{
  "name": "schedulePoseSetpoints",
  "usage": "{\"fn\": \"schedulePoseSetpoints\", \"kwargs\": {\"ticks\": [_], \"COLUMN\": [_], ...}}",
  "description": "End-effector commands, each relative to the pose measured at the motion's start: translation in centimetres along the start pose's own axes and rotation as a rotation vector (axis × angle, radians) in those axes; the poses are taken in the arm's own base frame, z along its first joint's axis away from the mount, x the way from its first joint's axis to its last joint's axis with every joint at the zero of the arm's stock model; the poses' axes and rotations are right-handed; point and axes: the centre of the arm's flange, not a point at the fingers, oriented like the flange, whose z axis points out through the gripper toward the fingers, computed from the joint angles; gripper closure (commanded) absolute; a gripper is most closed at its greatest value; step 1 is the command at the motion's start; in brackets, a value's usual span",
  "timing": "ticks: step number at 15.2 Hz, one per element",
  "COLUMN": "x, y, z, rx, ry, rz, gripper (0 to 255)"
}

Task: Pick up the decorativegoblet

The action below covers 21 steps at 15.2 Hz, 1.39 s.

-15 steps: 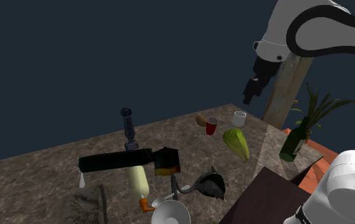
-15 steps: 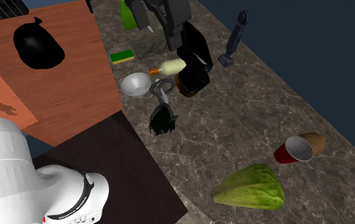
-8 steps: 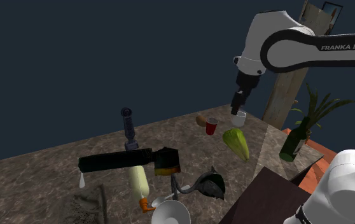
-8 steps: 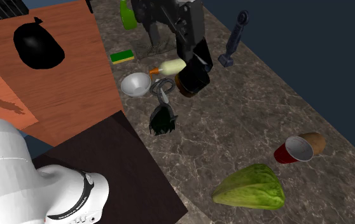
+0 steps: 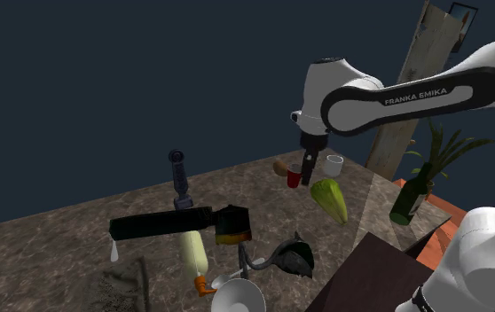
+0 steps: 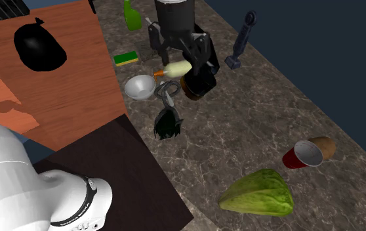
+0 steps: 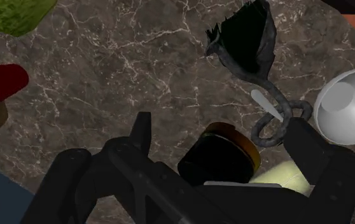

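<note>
Dark marbled counter (image 5: 59, 244) under a navy backdrop in the shoulder view. I see the arm arched in from 3 o'clock, forearm about level, wrist turned straight down. The gripper (image 5: 308, 170) hangs above the counter, overlapping a red cup (image 5: 294, 177) at roughly 3 o'clock of centre. The goblet (image 5: 294, 257), dark with a jagged rim, lies on its side at 5 o'clock, well apart from the gripper and near a white bowl (image 5: 238, 298).

Second exterior view: gripper (image 6: 178, 56) at 12 o'clock, pointing down, fingers spread above a black jar (image 6: 198, 82). The goblet (image 6: 168, 123) lies at 7 o'clock from the jar, with the bowl (image 6: 140, 86) at the goblet's 11.

Wrist view: fingers (image 7: 141, 133) stand apart, released, nothing clasped. The jar (image 7: 224, 156) shows between them, not touched. The goblet (image 7: 246, 41) lies beyond the jar, its coiled stem toward the bowl (image 7: 351, 105).
</note>
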Motion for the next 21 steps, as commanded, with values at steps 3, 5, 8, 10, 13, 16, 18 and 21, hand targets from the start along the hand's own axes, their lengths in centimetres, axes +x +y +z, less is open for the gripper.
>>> {"fn": "schedulePoseSetpoints", "kwargs": {"ticks": [3, 5, 8, 10, 13, 16, 18, 21], "x": [3.2, 4.5, 6.2, 7.2, 8.5, 9.5, 10.0, 10.4], "y": [-1.7, -2.7, -4.3, -5.5, -7.4, -9.5, -10.9, -13.1], "z": [4.4, 6.6, 10.0, 12.3, 15.8, 19.3, 21.6, 25.1], "rx": [0.011, 0.016, 0.024, 0.03, 0.038, 0.046, 0.051, 0.059], "ry": [-0.041, -0.062, -0.094, -0.115, -0.147, -0.178, -0.199, -0.231], "rz": [-0.128, -0.19, -0.284, -0.347, -0.44, -0.534, -0.597, -0.691], "gripper": [0, 0, 0, 0, 0, 0, 0, 0]}}
